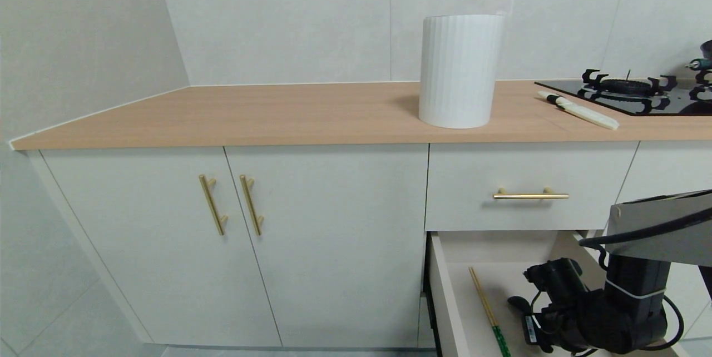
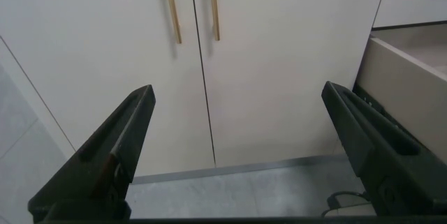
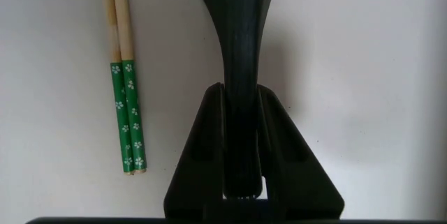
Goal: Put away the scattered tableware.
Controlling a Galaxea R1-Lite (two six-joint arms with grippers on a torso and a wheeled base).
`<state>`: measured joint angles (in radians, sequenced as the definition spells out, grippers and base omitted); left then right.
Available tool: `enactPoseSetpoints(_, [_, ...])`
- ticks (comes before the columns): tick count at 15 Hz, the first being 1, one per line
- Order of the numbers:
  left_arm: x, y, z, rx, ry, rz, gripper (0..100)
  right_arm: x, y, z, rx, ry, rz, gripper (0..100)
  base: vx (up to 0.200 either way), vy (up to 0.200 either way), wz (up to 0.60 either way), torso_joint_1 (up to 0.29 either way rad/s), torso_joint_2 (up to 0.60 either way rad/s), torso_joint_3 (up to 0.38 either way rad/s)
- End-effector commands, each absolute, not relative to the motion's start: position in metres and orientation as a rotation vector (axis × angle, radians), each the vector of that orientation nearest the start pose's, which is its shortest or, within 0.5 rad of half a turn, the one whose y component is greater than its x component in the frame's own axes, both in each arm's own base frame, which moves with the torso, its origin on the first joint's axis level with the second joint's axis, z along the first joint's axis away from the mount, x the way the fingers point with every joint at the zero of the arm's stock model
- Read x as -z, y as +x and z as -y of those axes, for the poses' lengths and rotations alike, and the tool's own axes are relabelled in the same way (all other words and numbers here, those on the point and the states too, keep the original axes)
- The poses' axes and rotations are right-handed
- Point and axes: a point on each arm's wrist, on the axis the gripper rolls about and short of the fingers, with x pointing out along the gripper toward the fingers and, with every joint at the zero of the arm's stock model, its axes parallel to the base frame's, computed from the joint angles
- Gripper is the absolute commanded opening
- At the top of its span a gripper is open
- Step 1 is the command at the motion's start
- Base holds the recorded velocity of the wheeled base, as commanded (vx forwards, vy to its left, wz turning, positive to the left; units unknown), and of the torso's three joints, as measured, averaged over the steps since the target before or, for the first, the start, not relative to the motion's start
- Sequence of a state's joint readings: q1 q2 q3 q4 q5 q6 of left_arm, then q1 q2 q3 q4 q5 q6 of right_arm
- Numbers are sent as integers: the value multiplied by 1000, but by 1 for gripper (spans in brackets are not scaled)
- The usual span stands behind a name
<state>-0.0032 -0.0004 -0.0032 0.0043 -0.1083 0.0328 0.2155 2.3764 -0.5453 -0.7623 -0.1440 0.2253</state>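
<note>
My right hand [image 3: 241, 112] is starting to open around the handle of a black spoon [image 3: 234, 15]. At least, it looks like a spoon to me. I hold it by the handle so the wide end sticks out in front and can lie flat first. My hand is low inside the open drawer [image 1: 445, 284], because that is where the tableware goes. The spoon is right over the drawer floor, but I cannot tell if it is touching.

A pair of chopsticks [image 3: 122, 84] with green ends lies in the drawer, just beside the spoon. They lie the same way as the spoon, so things stay neat, side by side.

My left hand [image 2: 237, 93] is spread open and holds nothing. It hangs down low in front of the cupboard doors [image 2: 279, 63], out of the way of the drawer.

Up on the surface [image 1: 278, 112] a knife [image 1: 578, 109] lies near the stove [image 1: 634, 93]. I think it needs putting away too. A tall white pot [image 1: 459, 70] stands next to it.
</note>
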Motion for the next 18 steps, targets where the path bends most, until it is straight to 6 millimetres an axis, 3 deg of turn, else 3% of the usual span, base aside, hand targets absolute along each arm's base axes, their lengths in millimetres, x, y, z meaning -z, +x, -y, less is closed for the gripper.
enactPoseSetpoints(1, [-76, -23, 2, 112, 34, 0, 100, 70, 288, -60, 53, 13, -1049, 0, 0, 0, 0, 0, 0, 0])
enactPoseSetpoints(2, [-76, -23, 2, 110, 34, 0, 100, 70, 289, -60, 53, 14, -1046, 100, 0, 0, 0, 0, 0, 0])
enactPoseSetpoints(9, [-76, -23, 2, 112, 32, 0, 100, 66, 288, -60, 51, 18, -1027, 100, 0, 0, 0, 0, 0, 0])
enactPoseSetpoints(11, [-76, -23, 2, 112, 35, 0, 100, 26, 285, -60, 25, 51, -926, 100, 0, 0, 0, 0, 0, 0])
enactPoseSetpoints(12, [-76, -23, 2, 110, 34, 2, 100, -8, 278, -58, 0, 71, -853, 100, 0, 0, 0, 0, 0, 0])
enactPoseSetpoints(13, [-76, -23, 2, 112, 34, 0, 100, -11, 277, -58, -1, 72, -847, 100, 0, 0, 0, 0, 0, 0])
enactPoseSetpoints(15, [-76, -23, 2, 110, 34, 0, 100, -82, 251, -54, -32, 92, -786, 100, 0, 0, 0, 0, 0, 0])
enactPoseSetpoints(18, [-76, -23, 2, 110, 34, 2, 100, -139, 216, -55, -128, 104, -788, 100, 0, 0, 0, 0, 0, 0])
